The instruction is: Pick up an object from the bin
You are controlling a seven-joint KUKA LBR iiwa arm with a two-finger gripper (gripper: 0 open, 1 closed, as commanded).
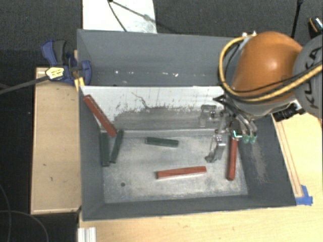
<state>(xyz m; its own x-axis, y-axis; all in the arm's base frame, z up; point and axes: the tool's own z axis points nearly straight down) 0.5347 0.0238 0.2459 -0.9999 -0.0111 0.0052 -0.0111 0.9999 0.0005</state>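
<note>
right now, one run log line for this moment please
gripper: down in bin, right part | nearest: red stick beside it | also: flat red stick front centre | held: none seen

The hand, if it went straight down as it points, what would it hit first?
Likely the bare floor of the bin, close beside the red stick near the right wall; depth is unclear, so the hand might brush that stick.

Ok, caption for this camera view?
Hand low in the grey bin beside a red stick near its right wall; another red stick lies mid-floor.
</note>
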